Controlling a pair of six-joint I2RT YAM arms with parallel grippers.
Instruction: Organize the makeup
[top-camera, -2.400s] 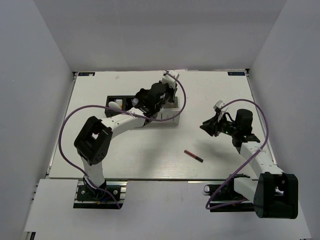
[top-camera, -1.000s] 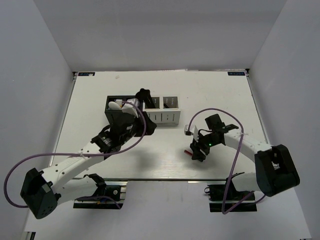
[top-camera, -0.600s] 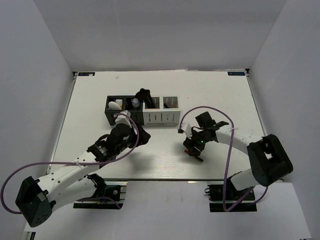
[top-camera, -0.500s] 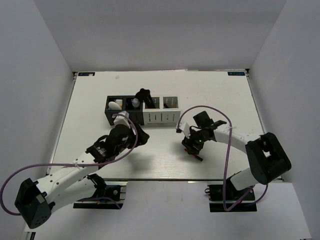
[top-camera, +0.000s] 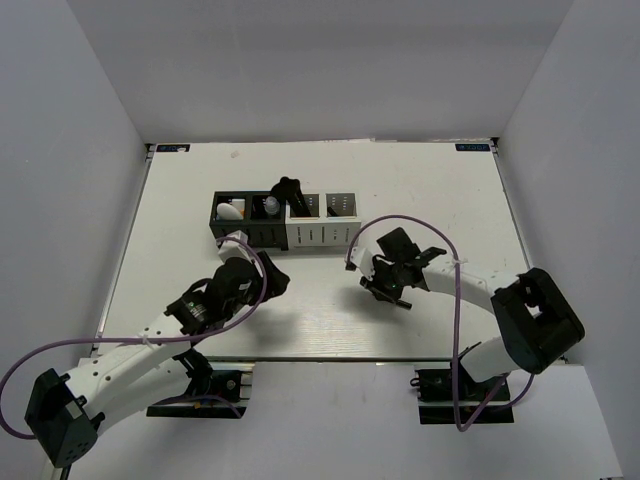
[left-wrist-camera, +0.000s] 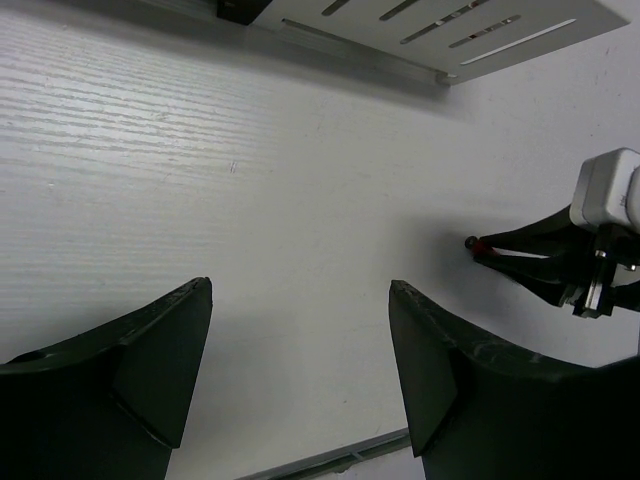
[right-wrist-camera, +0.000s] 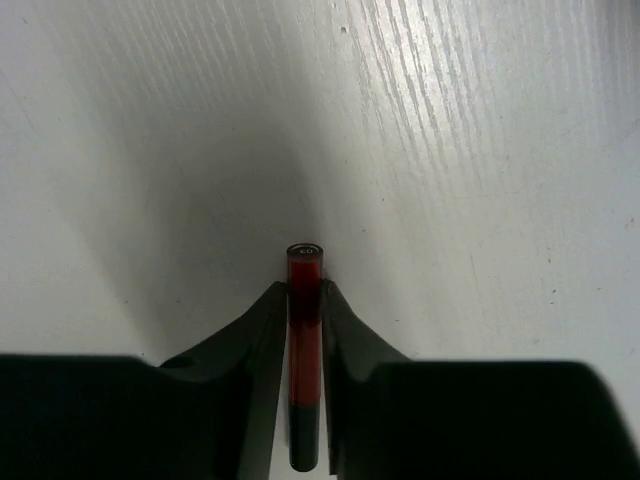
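A thin red stick (right-wrist-camera: 304, 300) with a dark lower end lies between the fingers of my right gripper (right-wrist-camera: 304, 290), which is shut on it close over the white table. Seen from above, that gripper (top-camera: 368, 284) is right of centre, and the stick is mostly hidden under it. In the left wrist view the stick's tip (left-wrist-camera: 478, 244) pokes out at the right. My left gripper (left-wrist-camera: 300, 290) is open with only bare table between its fingers, left of the stick (top-camera: 268, 282). A white oval (top-camera: 230, 211), a small clear bottle (top-camera: 270, 205) and a black brush (top-camera: 290, 189) stand in the organizer.
A black compartment box (top-camera: 240, 234) and a white slotted box (top-camera: 325, 236) sit side by side at the table's middle back; the white box's front (left-wrist-camera: 450, 30) shows in the left wrist view. White walls enclose the table on three sides.
My right gripper has closed on the red stick. My left arm has drawn back from the organizer toward the near edge, now open.
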